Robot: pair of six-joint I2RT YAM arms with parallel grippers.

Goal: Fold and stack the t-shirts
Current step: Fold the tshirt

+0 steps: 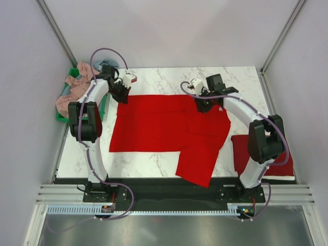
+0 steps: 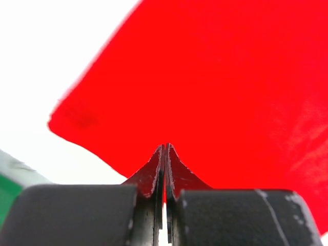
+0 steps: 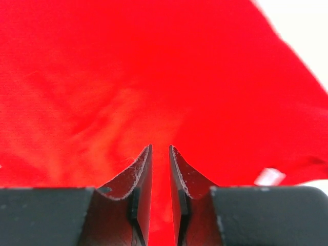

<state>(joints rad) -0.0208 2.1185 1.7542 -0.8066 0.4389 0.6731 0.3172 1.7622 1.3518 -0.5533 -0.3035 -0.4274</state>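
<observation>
Spread across the white marbled bench (image 1: 154,79), a bright red short-sleeved fabric t-shirt (image 1: 164,128), one near corner draped over the front edge. Above its far left corner, the left end effector (image 1: 123,97), fingers (image 2: 151,174) pressed together and empty. Above its far right part, the right end effector (image 1: 203,106), nothing in the narrow gap, white neck label (image 3: 269,177) just beside. At the bench's right edge, a folded red t-shirt (image 1: 237,151). At far left, dusty pink and grey-blue shirts (image 1: 77,89) heaped in a green plastic bin (image 1: 61,118).
</observation>
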